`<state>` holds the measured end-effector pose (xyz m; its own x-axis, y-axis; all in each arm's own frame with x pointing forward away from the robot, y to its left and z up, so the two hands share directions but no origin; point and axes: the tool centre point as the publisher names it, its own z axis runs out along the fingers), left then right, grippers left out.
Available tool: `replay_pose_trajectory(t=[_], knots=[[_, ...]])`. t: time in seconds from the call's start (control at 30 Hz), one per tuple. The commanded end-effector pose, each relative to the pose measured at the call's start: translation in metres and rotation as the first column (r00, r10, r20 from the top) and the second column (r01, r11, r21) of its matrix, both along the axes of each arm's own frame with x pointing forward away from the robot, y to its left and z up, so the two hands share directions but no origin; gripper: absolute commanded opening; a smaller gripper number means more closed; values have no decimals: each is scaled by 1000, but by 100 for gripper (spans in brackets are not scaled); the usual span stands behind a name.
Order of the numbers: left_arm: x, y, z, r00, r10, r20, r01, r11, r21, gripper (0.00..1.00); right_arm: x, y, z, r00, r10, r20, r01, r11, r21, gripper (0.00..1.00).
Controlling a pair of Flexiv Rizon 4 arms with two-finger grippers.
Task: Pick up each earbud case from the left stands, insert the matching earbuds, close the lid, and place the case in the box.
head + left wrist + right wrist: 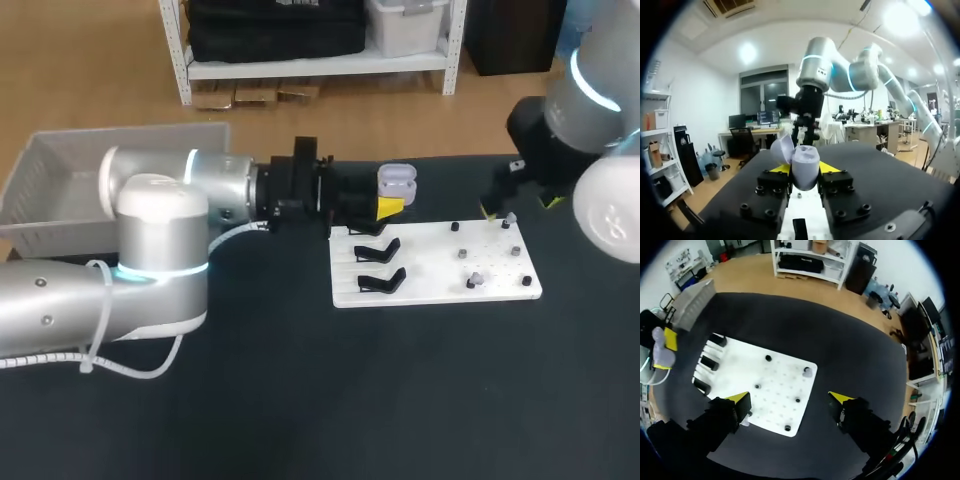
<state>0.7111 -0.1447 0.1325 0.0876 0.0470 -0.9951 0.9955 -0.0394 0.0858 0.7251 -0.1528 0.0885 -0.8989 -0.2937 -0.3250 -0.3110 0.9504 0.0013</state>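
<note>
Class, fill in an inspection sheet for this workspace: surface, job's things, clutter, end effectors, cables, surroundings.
Surface: black table, white board on it.
Job's things: earbud case, lid open, in left end effector; black stands bare; small pegs on board's right half; box at table's far left.
Clutter: nothing seen.
End effectors: left shut on the case; right end effector open over the board.
Cables: white cable along left arm.
Surroundings: nothing seen reaching over the table.
</note>
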Motion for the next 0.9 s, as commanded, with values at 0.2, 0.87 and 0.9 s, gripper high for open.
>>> replay_pose_trajectory(t=[0.2, 0.87, 0.9], knots=[[6, 1, 3, 1000, -9, -9, 9, 999, -47, 0, 19, -2, -22, 999, -44, -18, 41, 993, -114, 100], [14, 5, -2, 995, 92, -48, -92, 996, 0, 0, 32, -7, -39, 997, -47, -68, 36, 987, -156, 83], [14, 5, -2, 995, 92, -48, -92, 996, 0, 0, 33, -7, -41, 997, -42, -72, 30, 986, -161, 80]])
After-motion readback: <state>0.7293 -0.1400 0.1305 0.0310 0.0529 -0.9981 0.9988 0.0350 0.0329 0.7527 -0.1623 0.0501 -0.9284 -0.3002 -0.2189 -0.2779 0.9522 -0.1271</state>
